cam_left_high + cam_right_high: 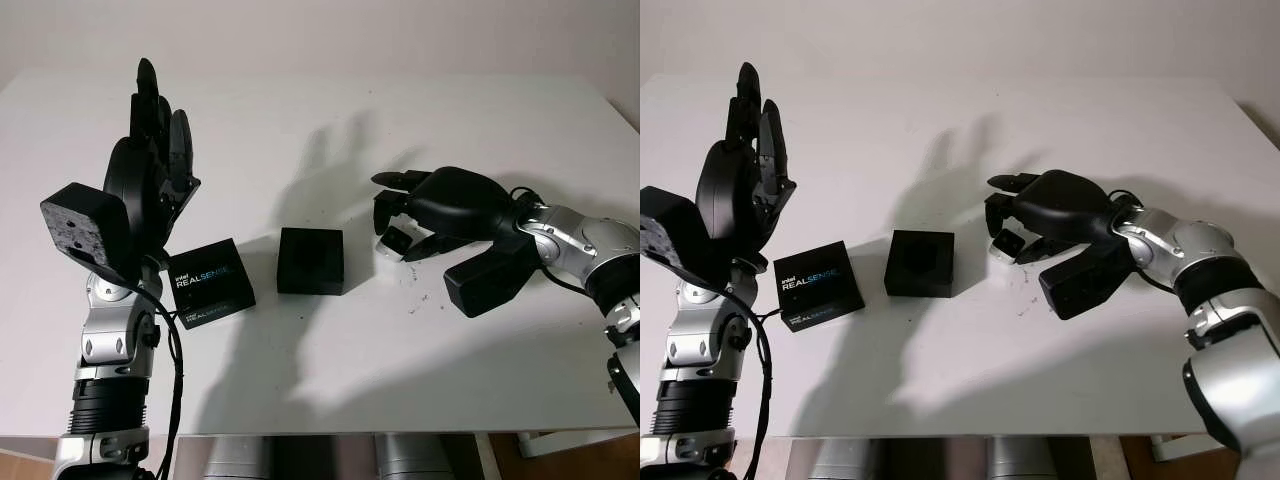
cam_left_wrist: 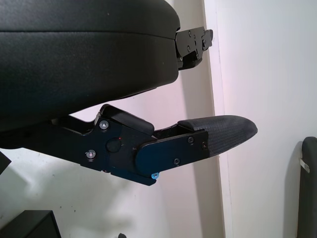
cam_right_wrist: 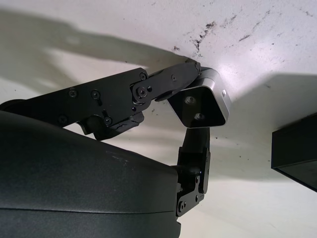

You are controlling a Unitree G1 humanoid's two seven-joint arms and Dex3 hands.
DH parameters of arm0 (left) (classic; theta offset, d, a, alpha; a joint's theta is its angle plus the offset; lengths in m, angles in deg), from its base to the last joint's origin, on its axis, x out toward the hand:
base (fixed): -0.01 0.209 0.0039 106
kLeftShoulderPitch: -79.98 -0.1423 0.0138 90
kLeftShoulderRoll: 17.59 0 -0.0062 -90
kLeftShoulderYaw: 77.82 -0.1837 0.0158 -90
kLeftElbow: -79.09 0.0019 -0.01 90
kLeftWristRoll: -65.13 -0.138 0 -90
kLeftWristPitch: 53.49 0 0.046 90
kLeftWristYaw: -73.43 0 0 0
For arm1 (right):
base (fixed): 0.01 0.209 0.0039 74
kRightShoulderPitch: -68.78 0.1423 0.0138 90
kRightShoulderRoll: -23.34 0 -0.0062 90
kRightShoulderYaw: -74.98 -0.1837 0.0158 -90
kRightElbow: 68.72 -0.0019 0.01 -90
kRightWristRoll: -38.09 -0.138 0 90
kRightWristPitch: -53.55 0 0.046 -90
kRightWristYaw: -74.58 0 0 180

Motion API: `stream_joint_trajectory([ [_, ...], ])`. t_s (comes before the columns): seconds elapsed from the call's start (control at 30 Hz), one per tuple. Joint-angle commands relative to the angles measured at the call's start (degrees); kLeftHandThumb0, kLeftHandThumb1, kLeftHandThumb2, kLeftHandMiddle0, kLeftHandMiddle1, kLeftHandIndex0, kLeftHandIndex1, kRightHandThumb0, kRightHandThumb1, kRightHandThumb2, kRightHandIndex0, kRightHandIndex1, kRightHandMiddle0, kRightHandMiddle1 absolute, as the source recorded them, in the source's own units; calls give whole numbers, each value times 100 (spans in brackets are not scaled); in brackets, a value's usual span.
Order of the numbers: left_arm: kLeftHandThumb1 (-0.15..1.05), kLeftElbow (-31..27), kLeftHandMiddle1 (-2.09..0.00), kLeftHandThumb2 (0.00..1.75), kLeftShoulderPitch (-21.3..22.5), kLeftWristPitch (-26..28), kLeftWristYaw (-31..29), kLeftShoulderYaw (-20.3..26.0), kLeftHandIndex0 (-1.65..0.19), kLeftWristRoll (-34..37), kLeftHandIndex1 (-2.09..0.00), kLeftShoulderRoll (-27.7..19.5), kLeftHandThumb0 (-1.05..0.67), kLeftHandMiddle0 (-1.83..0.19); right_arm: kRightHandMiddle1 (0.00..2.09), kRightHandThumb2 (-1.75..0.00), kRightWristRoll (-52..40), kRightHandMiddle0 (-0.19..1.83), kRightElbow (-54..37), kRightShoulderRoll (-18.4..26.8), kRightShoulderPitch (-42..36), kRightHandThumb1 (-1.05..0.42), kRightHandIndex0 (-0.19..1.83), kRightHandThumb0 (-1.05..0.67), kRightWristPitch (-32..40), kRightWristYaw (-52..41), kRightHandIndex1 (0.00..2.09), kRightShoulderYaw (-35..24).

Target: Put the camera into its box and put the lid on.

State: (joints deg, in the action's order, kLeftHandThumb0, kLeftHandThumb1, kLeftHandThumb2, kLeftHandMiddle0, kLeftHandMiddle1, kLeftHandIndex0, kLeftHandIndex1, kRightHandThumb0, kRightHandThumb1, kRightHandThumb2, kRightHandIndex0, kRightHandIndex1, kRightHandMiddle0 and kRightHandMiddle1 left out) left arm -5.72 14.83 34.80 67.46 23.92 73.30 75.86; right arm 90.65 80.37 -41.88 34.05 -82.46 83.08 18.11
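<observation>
So the camera [image 3: 200, 105], a small silver-edged one w/ a dark glossy front, sits pinched in our right hand [image 1: 420, 215], just off the table [image 1: 330, 360] surface to the right of the box. In the right wrist view we see two black fingers [image 3: 163, 87] closing on it, one along its top edge and one coming up from underneath, so the hand is curled around it and gripping. From the head views it pokes out as a pale little block under the fingertips, w/ some dark scuff marks on the table right next to it.

The box [image 1: 311, 260] is the open black cube near the middle of the table, upright, opening facing up, near the camera but not touching it. Its corner also shows at the edge of the right wrist view.

The lid [image 1: 210, 283], black w/ white "Intel RealSense" lettering, lies flat on the table just left of the box, turned at a slight angle, small gap between them.

Our left hand [image 1: 150, 140] is raised above the table on the left side, behind and above the lid, open and holding nothing, fingers pointing up.
</observation>
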Motion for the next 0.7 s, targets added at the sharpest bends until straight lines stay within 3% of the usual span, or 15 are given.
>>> stream_joint_trajectory([
  [0.0,105,-46,0,64,11,10,19,-7,19,13,0,12,-75,19,146,-5,-17,22,75,53,81,-99,19,-39,-9,-24,5,18],
  [0.67,105,-15,0,63,40,18,22,-18,19,2,0,-1,-74,19,144,-5,-897,31,262,-28,-19,-96,25,-42,-174,-953,7,-252],
])
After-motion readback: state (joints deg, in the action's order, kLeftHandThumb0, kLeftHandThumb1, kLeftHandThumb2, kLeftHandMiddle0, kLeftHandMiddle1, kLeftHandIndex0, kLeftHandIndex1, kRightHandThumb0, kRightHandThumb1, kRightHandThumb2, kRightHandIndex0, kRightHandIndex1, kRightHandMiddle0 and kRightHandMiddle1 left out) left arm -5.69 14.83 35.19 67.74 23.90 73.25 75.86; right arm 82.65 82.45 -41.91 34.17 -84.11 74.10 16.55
